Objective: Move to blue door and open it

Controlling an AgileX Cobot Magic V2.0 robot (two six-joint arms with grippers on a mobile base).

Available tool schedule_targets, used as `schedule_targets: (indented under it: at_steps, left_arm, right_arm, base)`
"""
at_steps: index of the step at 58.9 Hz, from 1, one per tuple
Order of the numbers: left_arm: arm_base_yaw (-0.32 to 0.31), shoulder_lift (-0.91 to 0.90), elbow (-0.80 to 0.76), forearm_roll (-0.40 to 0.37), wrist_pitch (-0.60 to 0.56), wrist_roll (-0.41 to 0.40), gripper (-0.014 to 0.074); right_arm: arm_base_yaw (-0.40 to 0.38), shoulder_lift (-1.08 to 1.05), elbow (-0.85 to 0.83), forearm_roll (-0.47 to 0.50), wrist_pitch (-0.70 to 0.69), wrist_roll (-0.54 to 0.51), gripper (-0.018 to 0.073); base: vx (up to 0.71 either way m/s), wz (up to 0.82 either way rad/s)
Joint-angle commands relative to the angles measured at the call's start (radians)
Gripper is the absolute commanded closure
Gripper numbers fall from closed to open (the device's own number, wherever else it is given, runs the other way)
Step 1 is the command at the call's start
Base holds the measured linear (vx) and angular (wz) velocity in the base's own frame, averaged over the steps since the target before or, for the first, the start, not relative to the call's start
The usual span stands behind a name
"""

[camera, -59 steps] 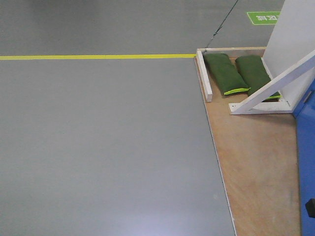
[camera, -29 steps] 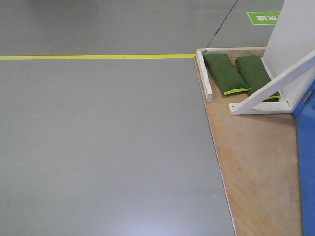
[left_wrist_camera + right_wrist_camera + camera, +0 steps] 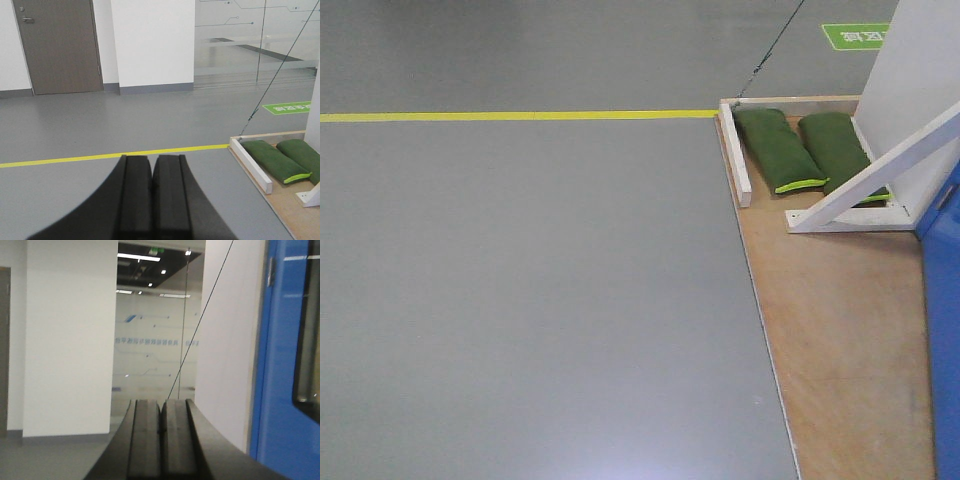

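The grey floor [image 3: 520, 300] fills most of the front view. A plywood platform [image 3: 840, 330] takes the right side. The blue door [image 3: 945, 330] stands upright along that platform's right edge, its long axis vertical, and only a narrow strip of it shows there. Beside it rises the white panel [image 3: 920, 70] with its slanted brace [image 3: 880, 170], and two green sandbags [image 3: 780, 150] lie at the foot.

In the right wrist view the door fills the right margin, close beside the right claw [image 3: 161, 402] and off to its right rather than ahead. The left claw [image 3: 152, 157] faces open floor and sees no blue door. Both claws are pressed together and hold nothing. No lever handle shows on the blue door in any view. I judge the right arm the nearer one, and the base must turn or shift rightward.
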Motion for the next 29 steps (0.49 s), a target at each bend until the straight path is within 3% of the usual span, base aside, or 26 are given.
schedule_targets:
  at_steps: [1, 9, 29]
  left_arm:
    - [0.001, -0.014, -0.027, -0.002, -0.084, -0.007, 0.0524]
    - [0.001, -0.014, -0.027, -0.002, -0.084, -0.007, 0.0524]
    - [0.001, -0.014, -0.027, -0.002, -0.084, -0.007, 0.0524]
  right_arm:
    - [-0.078, 0.027, -0.060, 0.015, -0.097, -0.002, 0.0561]
    - [-0.279, 0.048, -0.053, 0.234, -0.049, -0.002, 0.0561]
    - [-0.769, 0.065, -0.053, 1.022, -0.035, -0.002, 0.0561]
  base:
    - [0.00, 0.00]
    - [0.00, 0.00]
    - [0.00, 0.00]
